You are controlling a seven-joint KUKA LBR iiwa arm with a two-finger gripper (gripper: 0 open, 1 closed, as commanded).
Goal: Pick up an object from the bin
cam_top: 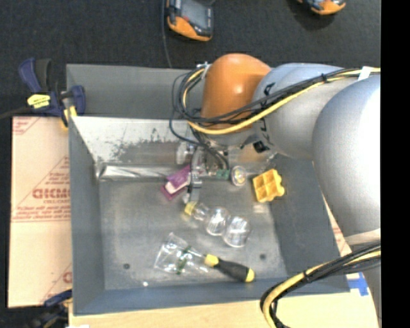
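Black-and-yellow-handled screwdriver lies nearest, on the floor of the grey metal bin close to the front wall, with the handle toward the view's right. Touching its other end, on the view's left, is a crumpled clear plastic wrapper with something dark and green inside, can't tell what. Next back, mid-floor, two clear plastic cups lie on their sides, touching each other, and a clear piece with a small yellow end is just left of them. Behind those, on the view's right of the floor, sits a yellow plastic block with square pockets, apart from the cups. Just left of it is a small clear round piece. The purple rectangular block sits mid-bin at the foot of the sloped back wall, tilted, its right end against the tool. The tool points down at the bin floor right beside that block. Spread or pressed together: cannot tell. Whether the block is pinched: cannot tell either. Above the tool is the orange rounded cover on the wrist, with black and yellow cables looped round it. The silver arm comes in from the view's right and covers the bin's far right corner. Farthest, beyond the back wall, an orange-and-black device lies on dark ground.
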